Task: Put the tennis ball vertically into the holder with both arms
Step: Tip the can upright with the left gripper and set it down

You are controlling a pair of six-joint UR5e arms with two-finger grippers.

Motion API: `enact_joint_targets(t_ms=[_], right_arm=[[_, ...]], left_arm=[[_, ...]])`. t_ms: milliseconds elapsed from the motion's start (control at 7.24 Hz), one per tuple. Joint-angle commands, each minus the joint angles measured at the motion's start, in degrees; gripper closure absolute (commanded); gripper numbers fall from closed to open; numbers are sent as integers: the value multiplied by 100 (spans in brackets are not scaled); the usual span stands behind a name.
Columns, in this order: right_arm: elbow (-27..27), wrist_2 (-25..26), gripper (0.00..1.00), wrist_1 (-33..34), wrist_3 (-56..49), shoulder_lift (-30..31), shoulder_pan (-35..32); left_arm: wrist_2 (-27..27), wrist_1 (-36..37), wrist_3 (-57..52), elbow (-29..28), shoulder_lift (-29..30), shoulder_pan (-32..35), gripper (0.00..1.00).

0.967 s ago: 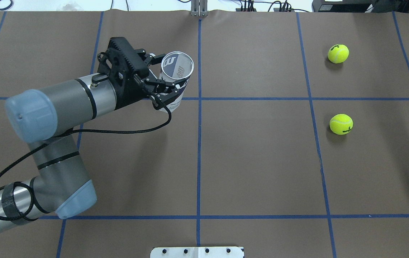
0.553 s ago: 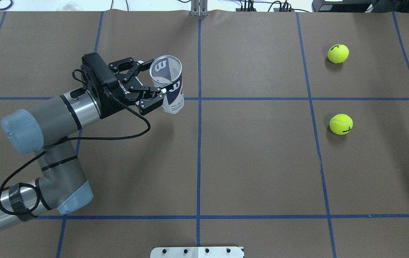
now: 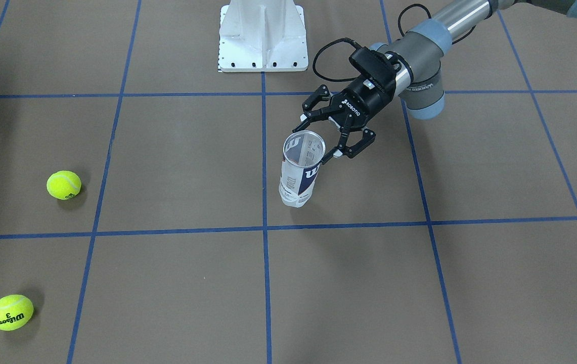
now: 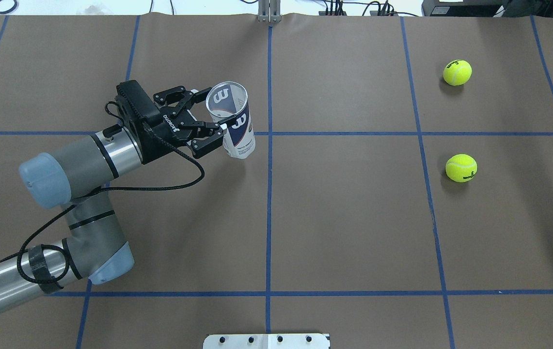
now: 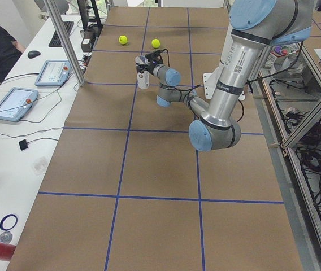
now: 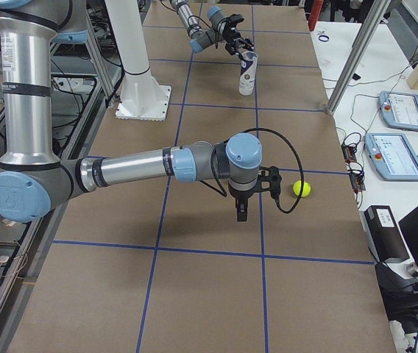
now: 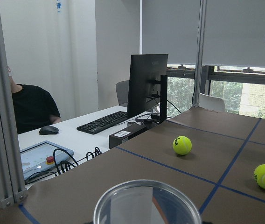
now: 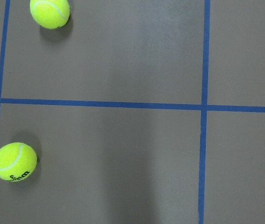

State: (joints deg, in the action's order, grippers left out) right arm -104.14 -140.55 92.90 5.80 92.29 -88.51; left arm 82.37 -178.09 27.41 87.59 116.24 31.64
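The holder, a clear can with a white and navy label, is held a little tilted above the table with its mouth open, left of the table's centre line; it also shows in the front view. My left gripper is closed on the can, level with the can's upper part, its fingertips at the can's side near the rim. Two yellow tennis balls lie far off on the right. My right gripper shows only in the right side view, pointing down over the table near one ball; I cannot tell its state.
The white base pedestal stands at the robot's edge of the table. Blue tape lines divide the brown table cover. The left wrist view looks over the can's rim toward both balls and a desk with a monitor.
The left wrist has turned and drawn back toward the robot; the can went from tilted in the fingers to nearer upright, still above the table. The fingers still hold it.
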Motion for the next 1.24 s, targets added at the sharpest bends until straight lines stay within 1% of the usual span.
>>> enact_joint_targets(t_ms=[0,276,415,553,829,1105], right_arm=[[8,1,1,0,0,0,0],[8,10,0,0,0,0,0],[8,19,1,0,0,0,0],[8,19,1,0,0,0,0],[8,19,1,0,0,0,0],[8,19,0,0,0,0,0]], left_arm=[[7,-6,247,-224,39,-26,58],[7,-6,256,-330,30,-26,56],[7,-15,256,-330,39,-26,40],[-2,-15,238,-330,48,-43,8],[-2,-15,212,-348,39,-52,2],[-2,-24,256,-304,56,-52,1]])
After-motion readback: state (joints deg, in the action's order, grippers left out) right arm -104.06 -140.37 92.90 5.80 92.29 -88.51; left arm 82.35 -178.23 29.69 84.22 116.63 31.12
